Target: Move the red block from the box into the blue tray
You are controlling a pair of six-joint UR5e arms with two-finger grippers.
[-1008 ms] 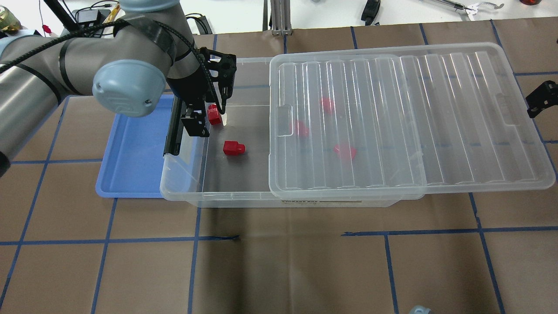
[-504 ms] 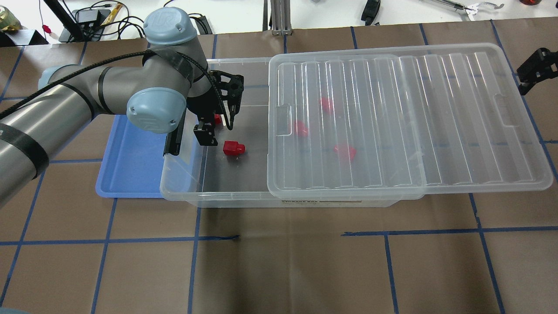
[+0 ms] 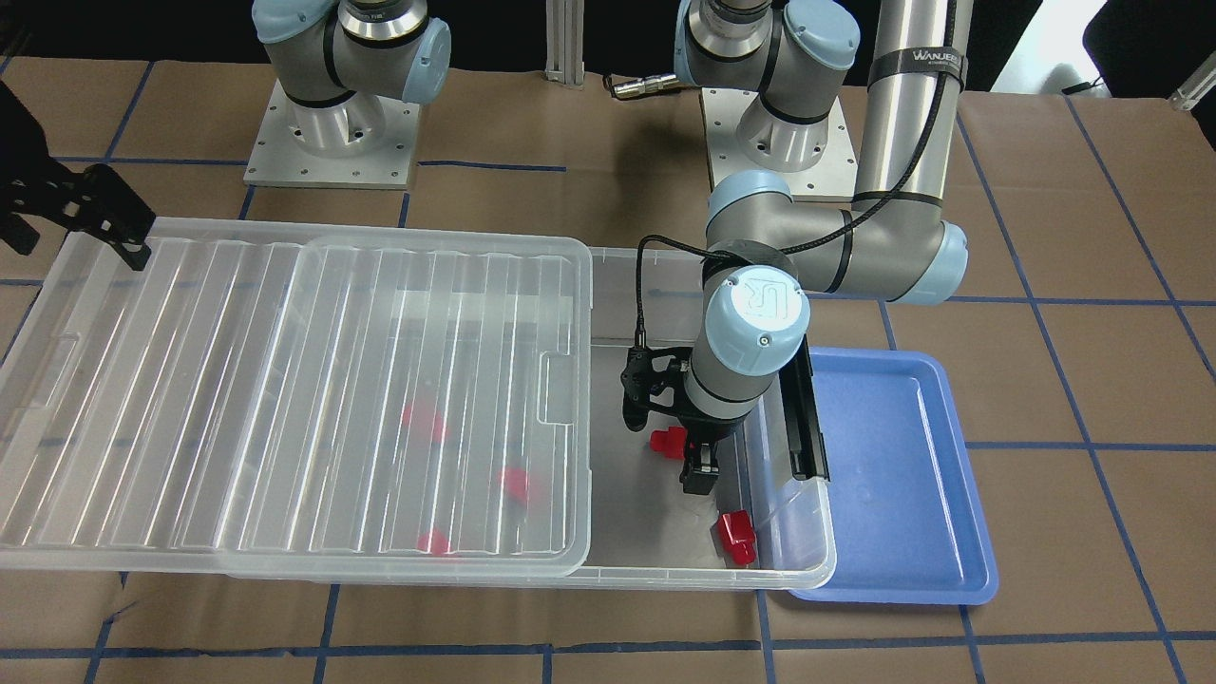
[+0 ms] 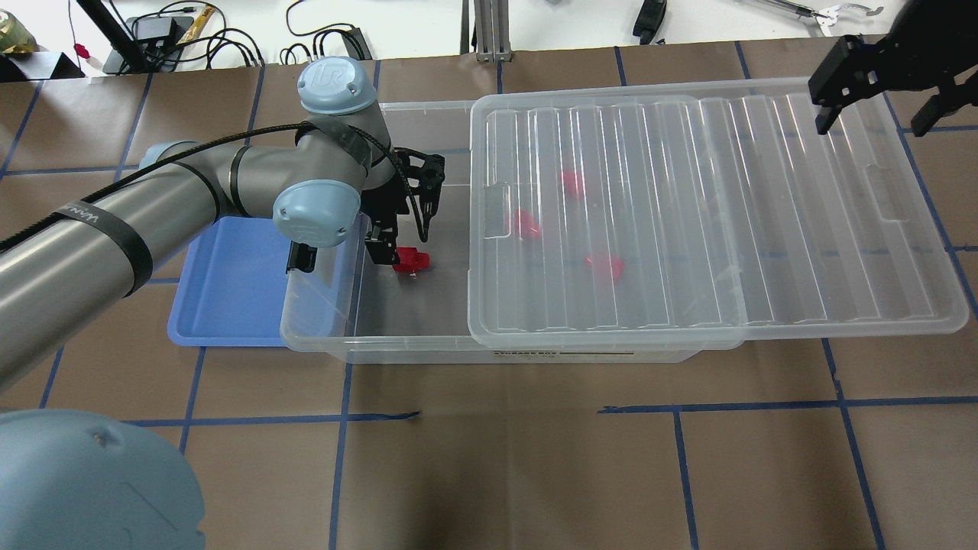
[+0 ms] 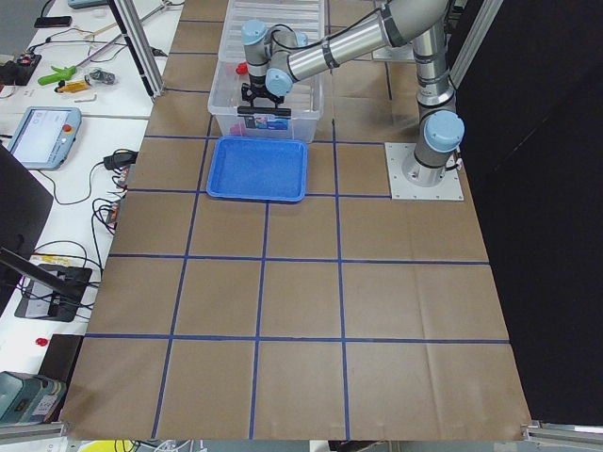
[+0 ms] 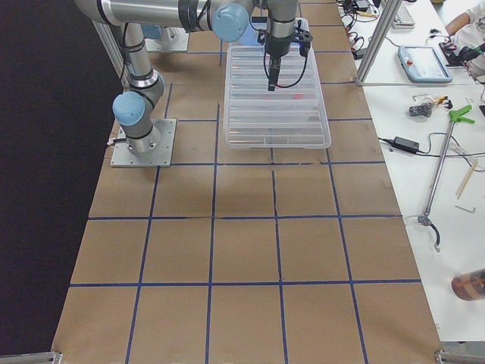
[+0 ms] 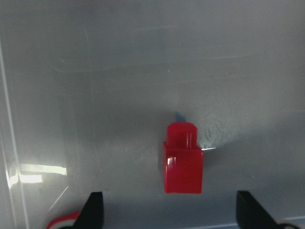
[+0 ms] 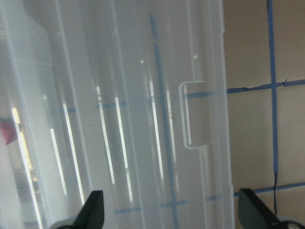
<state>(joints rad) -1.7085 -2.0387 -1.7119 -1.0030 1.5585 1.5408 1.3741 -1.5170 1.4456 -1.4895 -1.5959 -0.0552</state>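
Red block (image 7: 183, 160) lies before the spread left hand (image 7: 171, 211), which has moved down toward the box floor. Right hand (image 8: 171, 212), spread too, now hovers over the lid (image 4: 688, 221).

Table (image 4: 535, 473): brown paper cover, blue tape grid. Directly on it: clear box (image 4: 397, 347), blue tray (image 4: 229, 305) just beside box's short end, arm base plates (image 3: 275, 166) behind.

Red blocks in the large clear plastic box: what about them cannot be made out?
Overhead exterior: the grey left arm hides one small red plastic block; the front-facing view shows it.
Under the ribbed translucent lid: three red blocks are blurred, orientation unclear.
Side views: blocks too small to tell.
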